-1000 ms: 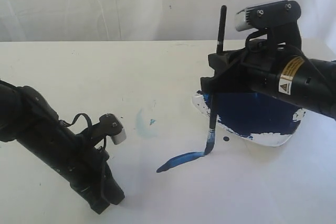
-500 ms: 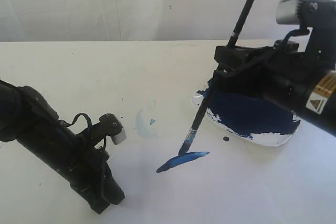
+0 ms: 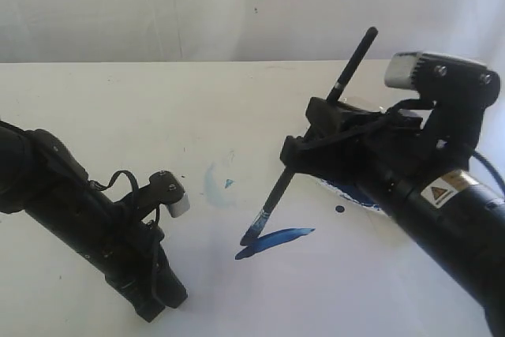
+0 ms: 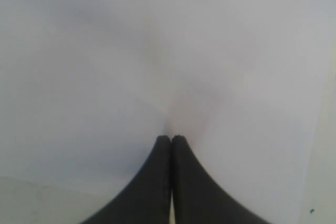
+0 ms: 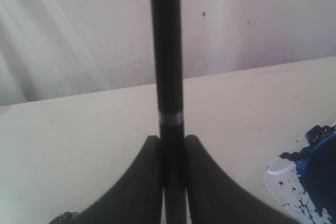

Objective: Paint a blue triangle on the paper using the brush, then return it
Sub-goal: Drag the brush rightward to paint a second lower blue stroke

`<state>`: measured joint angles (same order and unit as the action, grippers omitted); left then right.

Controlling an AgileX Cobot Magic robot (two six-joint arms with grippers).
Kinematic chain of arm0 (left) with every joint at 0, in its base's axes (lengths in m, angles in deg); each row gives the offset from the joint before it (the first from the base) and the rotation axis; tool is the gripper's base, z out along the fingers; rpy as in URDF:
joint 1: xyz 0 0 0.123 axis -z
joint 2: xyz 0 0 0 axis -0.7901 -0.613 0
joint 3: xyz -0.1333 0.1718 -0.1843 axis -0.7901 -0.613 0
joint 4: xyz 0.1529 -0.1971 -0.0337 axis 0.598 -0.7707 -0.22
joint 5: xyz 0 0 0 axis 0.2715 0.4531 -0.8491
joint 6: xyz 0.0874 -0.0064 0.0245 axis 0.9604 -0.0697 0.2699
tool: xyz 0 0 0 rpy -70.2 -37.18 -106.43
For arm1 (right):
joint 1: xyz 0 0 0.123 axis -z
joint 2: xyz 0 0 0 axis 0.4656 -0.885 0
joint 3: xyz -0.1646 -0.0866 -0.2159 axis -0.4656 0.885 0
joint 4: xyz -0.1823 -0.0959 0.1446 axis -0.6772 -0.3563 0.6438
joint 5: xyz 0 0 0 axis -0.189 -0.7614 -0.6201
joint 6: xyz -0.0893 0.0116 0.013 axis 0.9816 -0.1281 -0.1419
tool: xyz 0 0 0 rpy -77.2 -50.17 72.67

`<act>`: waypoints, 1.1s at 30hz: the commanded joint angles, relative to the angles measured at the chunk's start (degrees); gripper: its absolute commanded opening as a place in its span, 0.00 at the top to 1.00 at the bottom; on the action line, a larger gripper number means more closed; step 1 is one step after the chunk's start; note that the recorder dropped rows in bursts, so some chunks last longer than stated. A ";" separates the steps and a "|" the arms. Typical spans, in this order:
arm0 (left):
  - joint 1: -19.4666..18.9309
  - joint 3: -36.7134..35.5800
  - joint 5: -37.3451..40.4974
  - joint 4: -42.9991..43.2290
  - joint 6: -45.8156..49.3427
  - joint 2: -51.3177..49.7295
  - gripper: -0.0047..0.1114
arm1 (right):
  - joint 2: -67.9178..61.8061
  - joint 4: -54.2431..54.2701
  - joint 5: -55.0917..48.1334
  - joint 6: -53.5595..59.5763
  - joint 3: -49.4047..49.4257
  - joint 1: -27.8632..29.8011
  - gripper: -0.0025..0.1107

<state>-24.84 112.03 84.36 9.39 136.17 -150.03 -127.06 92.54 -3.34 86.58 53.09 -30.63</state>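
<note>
On the far left of the blue stroke (image 3: 276,242), the left gripper (image 3: 155,304) is lying low over the white paper (image 3: 331,282). Its jaws are pressed together and it is holding nothing, taking no part in the painting.

Between that gripper and the stroke, a little farther back, a pale-blue smudge (image 3: 213,185) is showing on the sheet.

The stroke itself is a single short, thick, dark-blue line on the paper. No second or third side is showing, so the triangle is only beginning.

Just above the stroke's left end, the brush (image 3: 272,199) is leaning, with its blue-stained tip down and its black handle slanting up and to the right. Whether the tip is touching the paper cannot be told.

Right of the stroke, the right gripper (image 3: 306,141) is pinching the brush partway up its handle.

Behind that arm, only a sliver of the paint dish (image 3: 357,195) is peeking out.

Judging by this, two sides are waiting to be painted, and the brush's return is waiting after them.
</note>
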 commanded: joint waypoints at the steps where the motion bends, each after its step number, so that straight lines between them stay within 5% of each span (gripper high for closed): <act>1: -0.05 -0.49 0.94 -0.34 0.05 -0.08 0.96 | -3.34 4.06 4.02 1.27 0.24 -2.19 0.98; 33: -0.05 -0.49 0.94 -0.34 0.05 -0.08 0.96 | -4.02 10.65 0.72 2.99 0.24 -2.69 0.98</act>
<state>-24.84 112.03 84.36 9.39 136.17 -150.03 -131.05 101.83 -2.08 87.83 53.09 -33.27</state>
